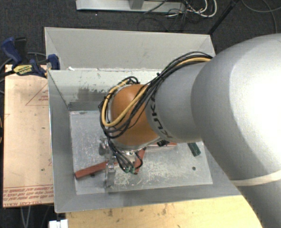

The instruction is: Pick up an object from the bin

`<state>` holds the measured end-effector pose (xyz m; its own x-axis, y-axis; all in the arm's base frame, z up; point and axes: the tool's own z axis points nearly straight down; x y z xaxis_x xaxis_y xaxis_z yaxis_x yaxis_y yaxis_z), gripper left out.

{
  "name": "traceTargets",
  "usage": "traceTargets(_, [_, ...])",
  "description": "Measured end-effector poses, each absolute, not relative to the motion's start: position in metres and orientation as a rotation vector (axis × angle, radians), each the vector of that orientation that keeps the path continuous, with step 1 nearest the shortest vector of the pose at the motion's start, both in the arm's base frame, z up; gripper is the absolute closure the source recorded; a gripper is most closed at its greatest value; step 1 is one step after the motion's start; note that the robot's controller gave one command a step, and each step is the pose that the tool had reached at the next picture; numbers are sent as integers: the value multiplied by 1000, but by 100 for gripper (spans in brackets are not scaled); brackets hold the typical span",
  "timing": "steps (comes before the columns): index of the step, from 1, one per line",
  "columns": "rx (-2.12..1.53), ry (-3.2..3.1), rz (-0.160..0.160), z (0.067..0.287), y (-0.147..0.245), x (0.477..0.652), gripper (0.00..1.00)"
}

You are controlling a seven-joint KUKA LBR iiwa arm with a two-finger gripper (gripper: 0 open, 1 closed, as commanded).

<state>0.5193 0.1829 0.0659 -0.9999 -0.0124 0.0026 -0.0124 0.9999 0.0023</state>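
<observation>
My gripper (109, 174) is low over the front left part of the bin floor, under the orange cover on the wrist. A flat reddish-brown bar (90, 171) lies on the floor just to its left, with its right end reaching up to the gripper. I cannot tell whether the gripper touches or holds the bar. A small red thing (138, 164) shows just to the right of the gripper, partly hidden by cables.
A small dark green piece (194, 149) lies near the right side of the bin floor, half under the arm. The big grey arm covers the middle and right of the bin. Bare floor shows along the left and front.
</observation>
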Motion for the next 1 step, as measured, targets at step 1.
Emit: traceTargets(1, [11,-3142,-3,70,181,521,100])
